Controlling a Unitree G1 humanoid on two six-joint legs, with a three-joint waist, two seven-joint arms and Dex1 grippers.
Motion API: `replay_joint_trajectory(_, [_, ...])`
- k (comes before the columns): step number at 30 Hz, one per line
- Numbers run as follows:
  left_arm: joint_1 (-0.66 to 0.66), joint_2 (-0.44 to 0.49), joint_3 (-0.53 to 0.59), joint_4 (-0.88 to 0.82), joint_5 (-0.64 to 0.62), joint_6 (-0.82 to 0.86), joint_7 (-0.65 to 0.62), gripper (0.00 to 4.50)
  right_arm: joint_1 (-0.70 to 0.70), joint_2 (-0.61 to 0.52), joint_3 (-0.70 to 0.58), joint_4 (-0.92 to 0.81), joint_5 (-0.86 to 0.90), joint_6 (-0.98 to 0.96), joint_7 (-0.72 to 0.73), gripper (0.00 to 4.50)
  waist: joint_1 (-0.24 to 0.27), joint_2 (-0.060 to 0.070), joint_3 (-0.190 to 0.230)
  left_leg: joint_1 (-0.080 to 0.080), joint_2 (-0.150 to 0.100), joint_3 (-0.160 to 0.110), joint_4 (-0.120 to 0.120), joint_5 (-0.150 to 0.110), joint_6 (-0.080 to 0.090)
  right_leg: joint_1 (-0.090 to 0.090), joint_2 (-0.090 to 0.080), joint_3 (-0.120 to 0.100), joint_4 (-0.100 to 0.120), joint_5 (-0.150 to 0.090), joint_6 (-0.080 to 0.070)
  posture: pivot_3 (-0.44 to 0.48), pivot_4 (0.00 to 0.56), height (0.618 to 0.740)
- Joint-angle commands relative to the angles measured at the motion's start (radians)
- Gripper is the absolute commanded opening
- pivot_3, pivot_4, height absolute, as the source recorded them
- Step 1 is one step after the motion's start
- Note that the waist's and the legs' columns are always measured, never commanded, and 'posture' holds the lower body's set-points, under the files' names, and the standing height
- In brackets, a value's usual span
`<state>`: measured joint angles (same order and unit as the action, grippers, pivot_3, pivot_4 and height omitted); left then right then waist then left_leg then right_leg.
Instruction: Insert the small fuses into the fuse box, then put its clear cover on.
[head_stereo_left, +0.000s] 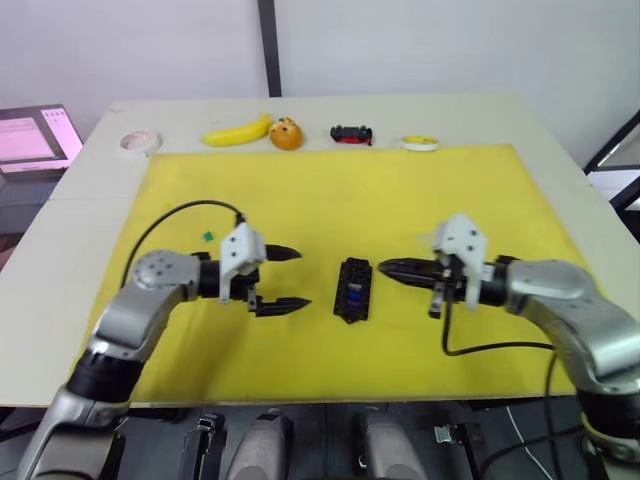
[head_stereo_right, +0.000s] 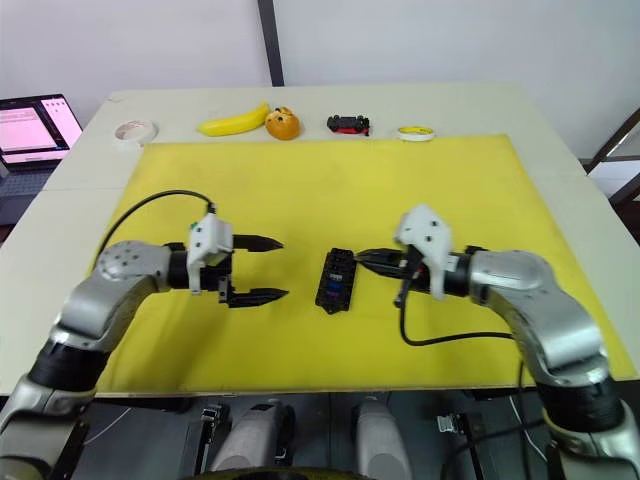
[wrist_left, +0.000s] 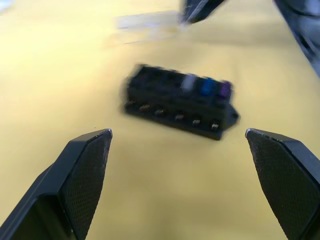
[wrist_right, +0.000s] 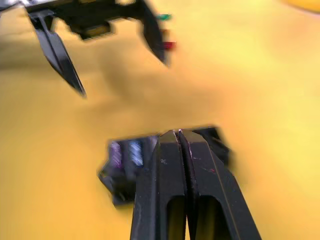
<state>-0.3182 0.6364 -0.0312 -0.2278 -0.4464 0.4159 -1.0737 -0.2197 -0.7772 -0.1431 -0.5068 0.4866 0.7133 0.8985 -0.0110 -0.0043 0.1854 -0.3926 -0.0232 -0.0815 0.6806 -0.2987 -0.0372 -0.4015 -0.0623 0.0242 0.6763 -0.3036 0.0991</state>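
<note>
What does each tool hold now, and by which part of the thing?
Nothing. The left tool is open and empty beside the fuse box. The right tool is shut with nothing visible between its fingers.

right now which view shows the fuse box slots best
The left wrist view: the fuse box lies whole and unblocked between the open left gripper's fingers, with grey, blue and purple fuses seated at one end. The right wrist view hides much of it behind the shut right gripper. The eye views show it small.
</note>
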Motion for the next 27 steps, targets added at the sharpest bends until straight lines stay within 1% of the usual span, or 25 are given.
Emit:
replay_joint_trajectory(1, [0.133, 0.011, 0.181, -0.134, -0.108, 0.098, 0.116, 4.50, 0.107, -0.049, -0.206, -0.002, 0.024, 0.018, -0.024, 0.62, 0.000, 0.000, 0.000, 0.000, 0.000, 0.000, 0.000, 0.000, 0.000, 0.000, 0.000, 0.000, -0.001, 0.000, 0.000, 0.000, 0.150, 0.740])
replay_joint_trajectory(2, [0.193, 0.020, 0.234, -0.162, -0.132, 0.123, 0.135, 4.50, 0.151, -0.066, -0.263, 0.023, 0.011, 0.012, -0.022, 0.88, 0.000, 0.000, 0.000, 0.001, 0.000, 0.000, 0.000, 0.000, 0.000, 0.001, 0.000, 0.000, -0.001, 0.000, 0.000, 0.000, 0.150, 0.740])
replay_joint_trajectory(3, [0.250, 0.028, 0.281, -0.187, -0.148, 0.141, 0.149, 4.50, 0.191, -0.081, -0.312, 0.046, -0.001, 0.000, -0.017, 1.42, 0.000, 0.000, 0.000, 0.001, 0.000, 0.000, 0.000, 0.000, 0.000, 0.001, 0.000, 0.000, -0.002, 0.000, 0.000, 0.000, 0.150, 0.740])
replay_joint_trajectory(4, [0.303, 0.037, 0.320, -0.207, -0.153, 0.151, 0.164, 4.50, 0.227, -0.095, -0.354, 0.068, -0.010, -0.013, -0.010, 1.83, 0.000, 0.000, 0.000, 0.001, 0.000, 0.000, 0.000, 0.000, 0.001, 0.002, 0.000, 0.001, -0.002, 0.000, 0.000, 0.000, 0.150, 0.740])
replay_joint_trajectory(6, [0.412, 0.039, 0.413, -0.227, -0.160, 0.161, 0.199, 4.50, 0.290, -0.116, -0.433, 0.113, -0.020, -0.036, 0.003, 2.80, 0.000, 0.000, 0.000, 0.002, 0.001, 0.000, -0.001, -0.001, 0.001, 0.003, 0.000, 0.001, -0.003, 0.000, 0.000, 0.000, 0.150, 0.740])
replay_joint_trajectory(8, [0.511, 0.030, 0.518, -0.228, -0.175, 0.175, 0.232, 4.50, 0.344, -0.134, -0.501, 0.166, -0.037, -0.066, 0.019, 3.92, 0.000, 0.000, 0.000, 0.003, 0.002, 0.000, -0.001, -0.001, 0.001, 0.005, 0.000, 0.001, -0.004, 0.000, 0.000, 0.000, 0.150, 0.740])
replay_joint_trajectory(9, [0.553, 0.021, 0.576, -0.220, -0.187, 0.185, 0.251, 4.50, 0.369, -0.143, -0.527, 0.194, -0.051, -0.087, 0.028, 4.29, 0.000, 0.000, 0.000, 0.004, 0.002, 0.000, -0.001, -0.001, 0.001, 0.006, 0.000, 0.001, -0.004, 0.000, 0.000, 0.000, 0.150, 0.740])
replay_joint_trajectory(10, [0.584, 0.012, 0.626, -0.210, -0.200, 0.195, 0.271, 4.50, 0.387, -0.149, -0.549, 0.219, -0.062, -0.104, 0.035, 4.41, 0.000, 0.001, 0.000, 0.005, 0.002, 0.000, -0.001, -0.001, 0.001, 0.007, 0.000, 0.001, -0.005, 0.000, 0.000, 0.000, 0.150, 0.740])
replay_joint_trajectory(11, [0.614, 0.004, 0.681, -0.190, -0.223, 0.214, 0.290, 4.50, 0.400, -0.154, -0.568, 0.241, -0.067, -0.113, 0.037, 4.41, 0.000, 0.001, 0.000, 0.005, 0.002, 0.000, -0.001, -0.001, 0.001, 0.007, 0.000, 0.001, -0.005, 0.000, 0.000, 0.000, 0.150, 0.740])
replay_joint_trajectory(14, [0.680, -0.005, 0.780, -0.143, -0.274, 0.256, 0.308, 4.50, 0.415, -0.165, -0.594, 0.281, -0.070, -0.135, 0.042, 4.41, -0.001, 0.001, 0.000, 0.005, 0.002, 0.001, -0.001, -0.002, 0.002, 0.009, 0.000, 0.000, -0.007, 0.000, 0.000, 0.000, 0.150, 0.740])
replay_joint_trajectory(16, [0.709, -0.004, 0.820, -0.113, -0.297, 0.280, 0.311, 4.50, 0.407, -0.168, -0.589, 0.292, -0.071, -0.144, 0.038, 4.41, -0.001, 0.001, 0.000, 0.007, 0.002, 0.001, -0.001, -0.002, 0.002, 0.010, 0.000, 0.000, -0.008, 0.000, 0.000, 0.000, 0.150, 0.740])
replay_joint_trajectory(18, [0.708, -0.002, 0.832, -0.101, -0.318, 0.299, 0.329, 4.50, 0.393, -0.162, -0.568, 0.284, -0.067, -0.145, 0.028, 4.41, -0.001, 0.001, 0.000, 0.007, 0.002, 0.001, -0.002, -0.002, 0.002, 0.011, 0.000, 0.000, -0.009, 0.000, 0.000, 0.000, 0.150, 0.740])
replay_joint_trajectory(21, [0.696, 0.009, 0.810, -0.111, -0.312, 0.302, 0.346, 4.50, 0.373, -0.153, -0.530, 0.270, -0.068, -0.151, 0.015, 4.41, 0.001, 0.001, -0.001, 0.007, 0.002, 0.000, -0.002, -0.002, 0.002, 0.012, -0.001, 0.000, -0.010, 0.000, 0.000, 0.000, 0.150, 0.740])
replay_joint_trajectory(27, [0.674, 0.009, 0.780, -0.135, -0.332, 0.327, 0.373, 4.50, 0.328, -0.165, -0.496, 0.249, -0.056, -0.136, -0.004, 4.41, 0.000, 0.001, -0.001, 0.007, 0.002, 0.001, -0.003, -0.002, 0.002, 0.011, -0.002, 0.001, -0.011, 0.000, 0.000, 0.000, 0.150, 0.740])
